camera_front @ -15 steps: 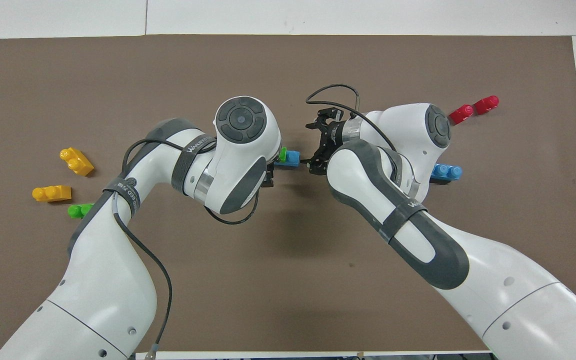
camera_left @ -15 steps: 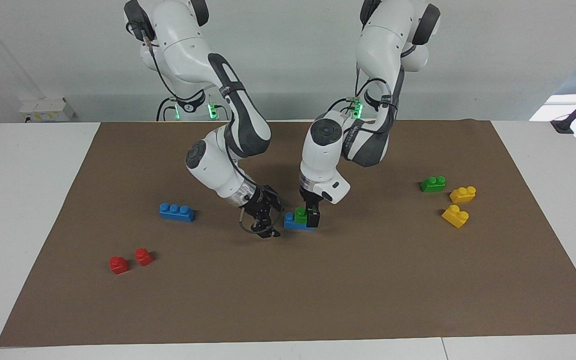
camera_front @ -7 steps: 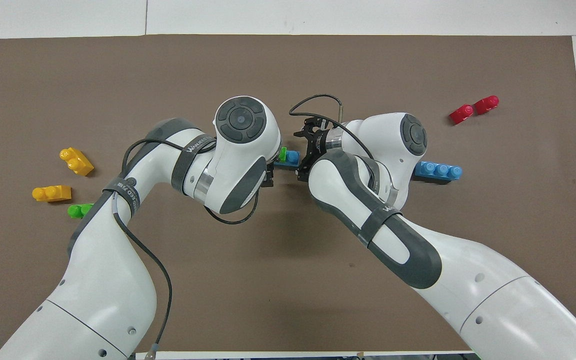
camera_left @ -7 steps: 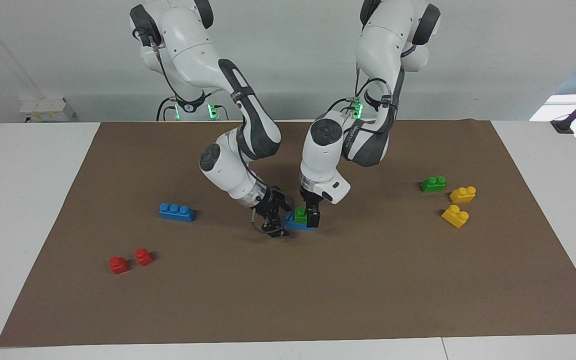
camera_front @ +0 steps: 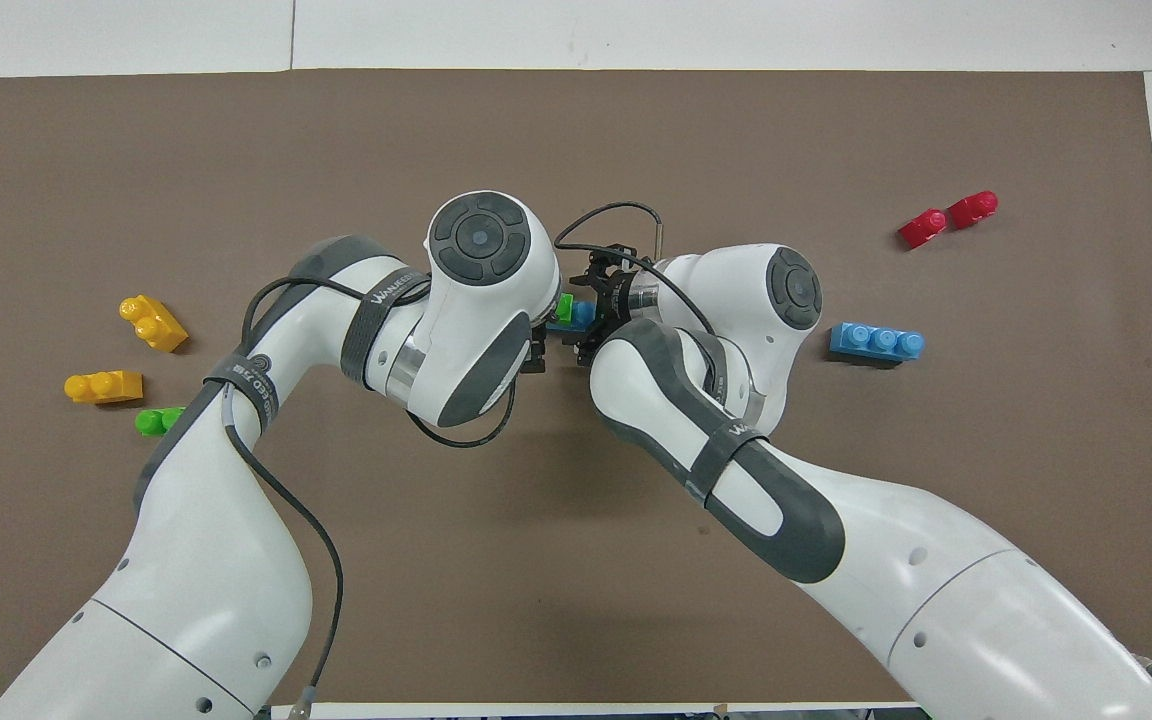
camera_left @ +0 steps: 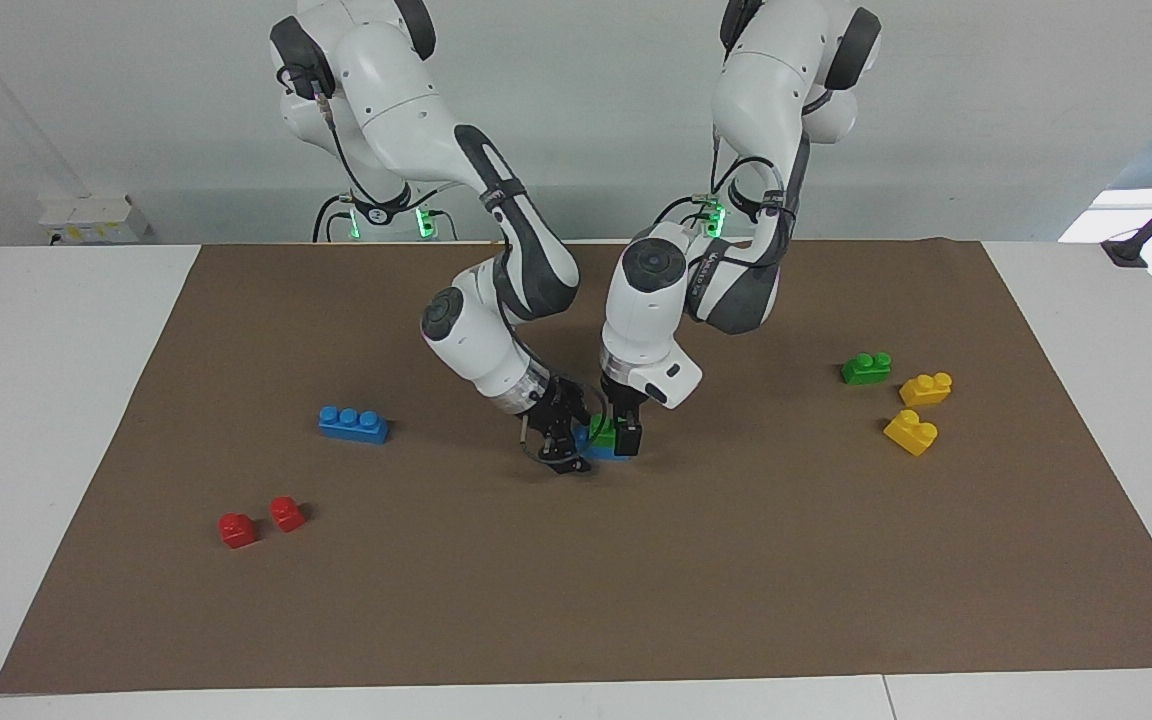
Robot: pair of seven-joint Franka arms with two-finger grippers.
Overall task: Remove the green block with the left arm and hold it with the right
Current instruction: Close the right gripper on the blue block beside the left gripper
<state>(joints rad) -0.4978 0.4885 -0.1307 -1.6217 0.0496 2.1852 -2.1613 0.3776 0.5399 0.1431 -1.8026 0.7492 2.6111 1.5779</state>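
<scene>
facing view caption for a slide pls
Left gripper and right gripper flank the green block stacked on a blue brick.

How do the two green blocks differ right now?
The green block between the left gripper and the right gripper sits on a blue brick; the other green block lies on the mat. The first is mid-table, the other lies beside the yellow bricks. Both are two-stud, bright green.
</scene>
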